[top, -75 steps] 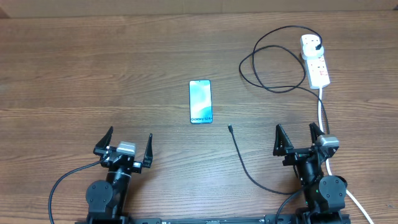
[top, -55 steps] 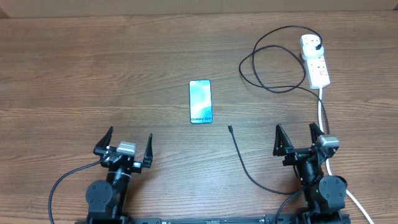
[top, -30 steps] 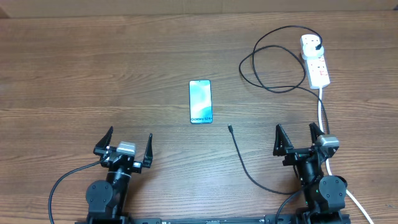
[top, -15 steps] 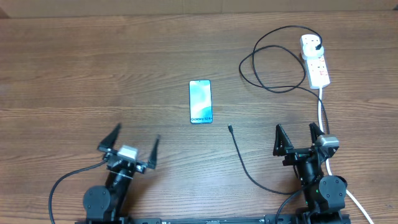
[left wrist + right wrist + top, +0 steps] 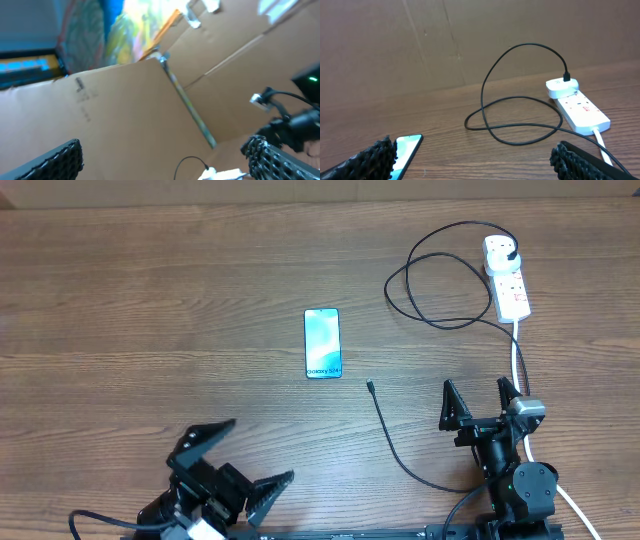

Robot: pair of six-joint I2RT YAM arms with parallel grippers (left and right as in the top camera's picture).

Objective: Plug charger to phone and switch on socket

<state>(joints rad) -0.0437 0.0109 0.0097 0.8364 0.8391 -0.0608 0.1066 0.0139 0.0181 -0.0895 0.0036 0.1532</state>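
Note:
The phone [image 5: 322, 343] lies flat mid-table with its blue-teal screen up; it also shows in the right wrist view [image 5: 407, 147]. The charger cable's connector tip [image 5: 369, 386] rests loose right of the phone. Its black cable [image 5: 392, 448] curves toward the right arm, loops at the far right [image 5: 520, 115], and its plug [image 5: 513, 252] sits in the white socket [image 5: 508, 285] [image 5: 577, 107]. My left gripper [image 5: 260, 450] [image 5: 162, 152] is open, raised and turned to the right at the front edge. Holding nothing, my right gripper [image 5: 475, 387] [image 5: 475, 155] stands open, facing the socket.
The socket's thick white cord [image 5: 517, 355] runs down past the right arm's base. A brown cardboard wall [image 5: 420, 45] backs the table, and it fills the tilted left wrist view [image 5: 125, 115], where part of the socket [image 5: 220, 174] shows low down.
My left arm has pulled back toward the front edge and swung its open gripper to the right, tilted upward. The right arm, phone and cable have not moved.

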